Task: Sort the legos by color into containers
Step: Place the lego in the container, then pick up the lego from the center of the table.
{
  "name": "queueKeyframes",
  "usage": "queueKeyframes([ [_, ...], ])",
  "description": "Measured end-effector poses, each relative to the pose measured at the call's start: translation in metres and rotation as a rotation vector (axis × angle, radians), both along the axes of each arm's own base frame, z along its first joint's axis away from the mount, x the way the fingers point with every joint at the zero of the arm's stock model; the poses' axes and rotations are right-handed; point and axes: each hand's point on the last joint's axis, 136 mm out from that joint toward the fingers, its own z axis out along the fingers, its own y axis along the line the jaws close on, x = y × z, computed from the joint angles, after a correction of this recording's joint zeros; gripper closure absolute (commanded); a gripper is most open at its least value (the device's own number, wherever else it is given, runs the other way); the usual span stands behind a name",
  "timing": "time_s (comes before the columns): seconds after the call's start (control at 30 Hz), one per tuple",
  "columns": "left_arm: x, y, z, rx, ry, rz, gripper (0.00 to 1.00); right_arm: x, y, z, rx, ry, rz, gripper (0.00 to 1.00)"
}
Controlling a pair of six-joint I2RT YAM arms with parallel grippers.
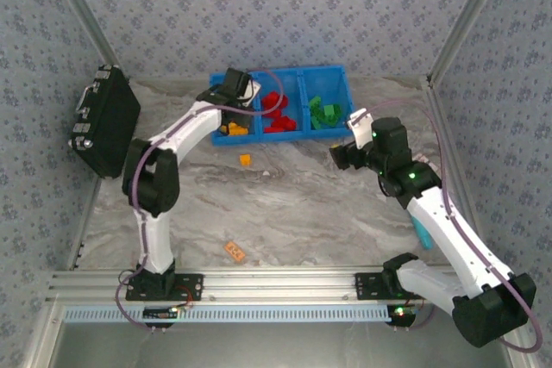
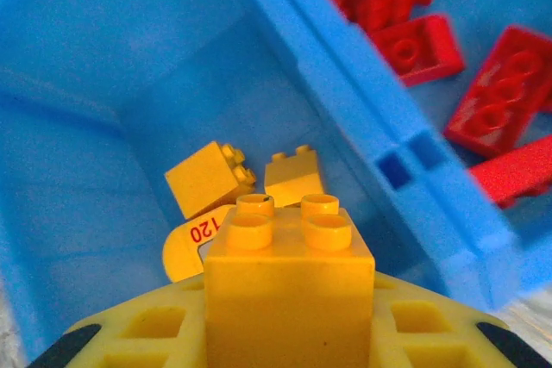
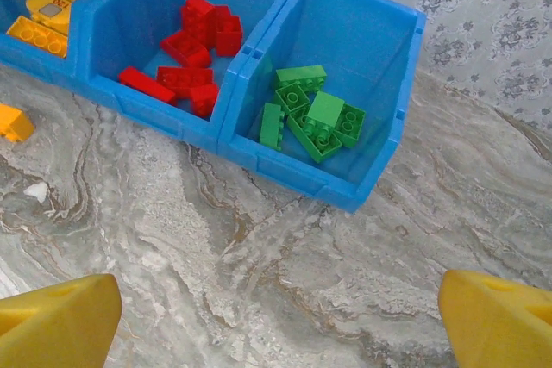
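Table (image 1: pixel 285 204): marbled top, both arms based at the near edge. Black case (image 1: pixel 108 118) at the left edge, not part of the job.

Blue bin (image 3: pixel 293 171) at the far edge, about centre. It has three compartments: the left holds orange-yellow bricks (image 2: pixel 207 180), the middle holds red bricks (image 3: pixel 185 62), the right holds green bricks (image 3: pixel 315 118). Sorting looks nearly done.

Left hand (image 1: pixel 235 85) is over the left compartment, closed on an orange-yellow brick (image 2: pixel 289 290). The brick is studs forward, pinched between the fingers, above the compartment floor and left of the divider wall.

Right hand (image 3: pixel 276 316) is spread wide and holding nothing, over bare table toward the right edge, near the front wall of the green compartment.

Step in hand, as I read it: release into the left compartment. To do it well, keep the brick inside the walls and clear of the divider, drop from low so it does not bounce into the reds, part the fingers fully, then lift straight up.

Stray orange brick (image 1: pixel 245 159) lies on the table just in front of the bin, likely the next pick. Flat orange tag (image 1: pixel 234 251) lies toward the near edge; leave it.
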Motion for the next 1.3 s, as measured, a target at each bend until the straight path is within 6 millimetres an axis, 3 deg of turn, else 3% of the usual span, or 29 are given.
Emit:
queueKeyframes([
  [0.07, 0.009, 0.002, -0.019, 0.025, 0.029, 0.022, 0.6, -0.003, -0.001, 0.001, 0.013, -0.007, -0.006, 0.01],
  [0.17, 0.016, 0.008, -0.029, 0.045, 0.048, 0.058, 0.52, -0.007, -0.003, 0.002, 0.03, -0.014, -0.015, 0.0],
  [0.3, 0.02, 0.011, -0.019, 0.045, 0.029, 0.084, 0.44, -0.01, -0.006, -0.001, 0.038, -0.013, -0.022, 0.0],
  [0.47, 0.014, 0.011, -0.007, 0.028, 0.022, 0.097, 0.43, -0.013, -0.006, -0.007, 0.047, -0.008, -0.015, 0.0],
  [0.6, -0.012, 0.016, 0.018, 0.011, 0.005, 0.104, 0.42, -0.013, -0.004, -0.008, 0.067, -0.013, -0.003, 0.0],
  [0.77, -0.053, 0.018, 0.079, -0.045, -0.062, 0.15, 0.4, -0.014, -0.001, -0.008, 0.09, -0.005, 0.025, 0.0],
  [0.87, -0.076, 0.017, 0.102, -0.129, -0.078, 0.202, 0.41, -0.014, -0.003, -0.008, 0.101, 0.01, 0.006, 0.0],
  [0.97, -0.105, 0.022, 0.088, -0.175, -0.05, 0.27, 0.4, -0.013, -0.009, 0.005, 0.139, 0.009, -0.04, 0.0],
  [1.1, -0.141, 0.026, 0.04, -0.16, 0.037, 0.355, 0.4, -0.012, -0.011, 0.03, 0.217, -0.038, -0.074, 0.0],
  [1.17, -0.154, 0.026, 0.02, -0.138, 0.065, 0.383, 0.39, -0.015, -0.012, 0.034, 0.254, -0.042, -0.092, 0.0],
  [1.3, -0.166, 0.022, 0.003, -0.14, 0.071, 0.425, 0.38, -0.01, -0.017, 0.04, 0.304, -0.03, -0.15, 0.0],
])
